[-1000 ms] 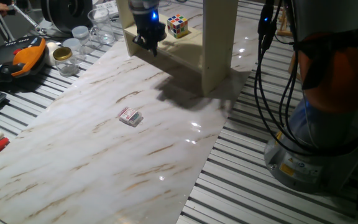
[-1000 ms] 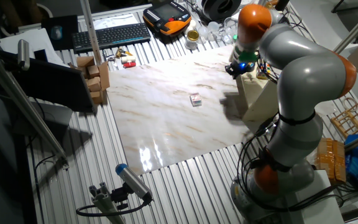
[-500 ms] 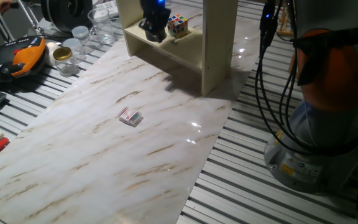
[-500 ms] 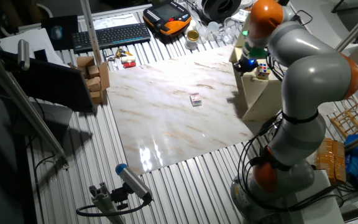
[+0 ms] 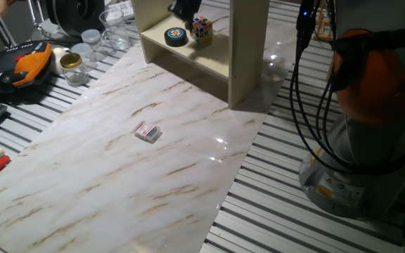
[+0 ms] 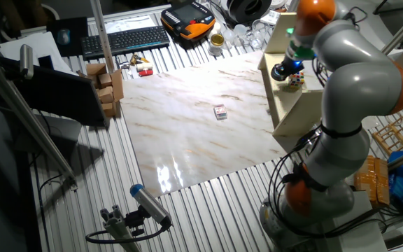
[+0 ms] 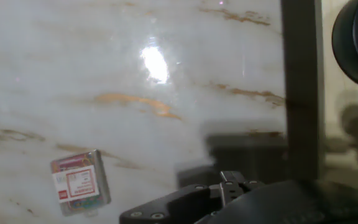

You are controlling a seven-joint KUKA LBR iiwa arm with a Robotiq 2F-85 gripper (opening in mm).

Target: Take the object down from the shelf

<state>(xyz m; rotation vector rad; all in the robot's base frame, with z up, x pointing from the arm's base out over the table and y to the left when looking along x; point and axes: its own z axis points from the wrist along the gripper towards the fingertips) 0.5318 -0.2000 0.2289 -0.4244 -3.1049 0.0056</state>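
The pale beige shelf [image 5: 248, 49] stands at the far edge of the marble table; it also shows in the other fixed view [image 6: 283, 105]. On its low board lie a black round disc [image 5: 175, 35] and a small Rubik's cube [image 5: 202, 28]. My gripper [image 5: 183, 8] hangs above the board, just over the disc and the cube, mostly cut off by the frame's top. In the other fixed view my gripper [image 6: 284, 71] sits beside the cube [image 6: 297, 79]. The hand view shows the disc [image 7: 356, 40] at top right, the shelf's low board and my dark gripper [image 7: 229, 190] at the bottom, its opening unclear.
A small box of coloured clips [image 5: 147, 131] lies mid-table and also shows in the hand view [image 7: 79, 182]. Glass jars [image 5: 90, 39], an orange-black tool [image 5: 27, 63] and a keyboard lie at the left. The arm's base and cables [image 5: 343, 140] stand to the right.
My gripper has risen and moved back from the shelf's front edge to above the board. The black disc, hidden under it before, now shows.
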